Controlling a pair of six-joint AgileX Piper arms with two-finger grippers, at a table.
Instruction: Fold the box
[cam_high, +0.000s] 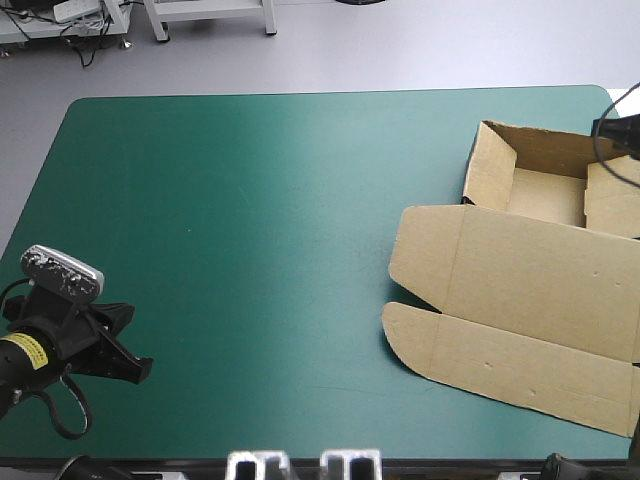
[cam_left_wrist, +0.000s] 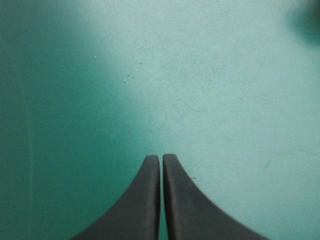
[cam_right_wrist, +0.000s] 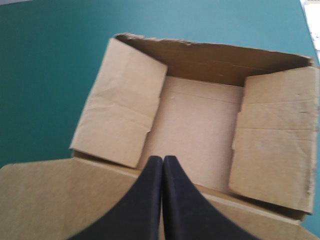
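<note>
Sitting lid-flat, one box (cam_high: 520, 290); left pincer (cam_left_wrist: 161, 159) and right pincer (cam_right_wrist: 163, 159) both closed

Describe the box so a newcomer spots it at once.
Start at the teal-green table and go to its right side. The box lies there: an open tray with walls raised, its lid spread flat toward the near edge. It is the only brown thing there.

- Box (cam_right_wrist: 200, 125): brown board, papery and matt, faintly fibrous. Its side flaps are creased and its far wall's rim is ragged.
- Cover (cam_high: 250, 250) beside the box: teal-green, smooth, soft sheen, fine scratches.
- Left gripper (cam_left_wrist: 161, 160), right gripper (cam_right_wrist: 163, 160): black fingers, matt, smooth.
</note>
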